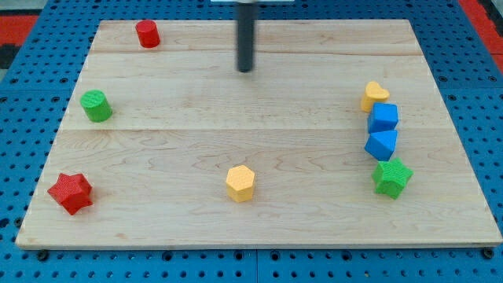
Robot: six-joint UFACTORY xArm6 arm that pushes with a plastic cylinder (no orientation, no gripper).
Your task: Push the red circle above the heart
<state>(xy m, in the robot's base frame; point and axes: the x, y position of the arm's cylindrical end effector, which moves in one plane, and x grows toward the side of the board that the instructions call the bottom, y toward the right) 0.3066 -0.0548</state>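
The red circle (147,34) is a short red cylinder near the board's top left corner. The yellow heart (375,96) lies at the view's right, at the top of a column of blocks. My tip (247,69) rests on the board at the top middle. It is well to the right of the red circle and well to the left of the heart, touching no block.
Below the heart sit a blue block (384,117), a second blue block (382,145) and a green star (391,178). A green cylinder (96,106) and a red star (71,192) are at the left. A yellow hexagon (240,183) sits at the bottom middle of the wooden board (259,228).
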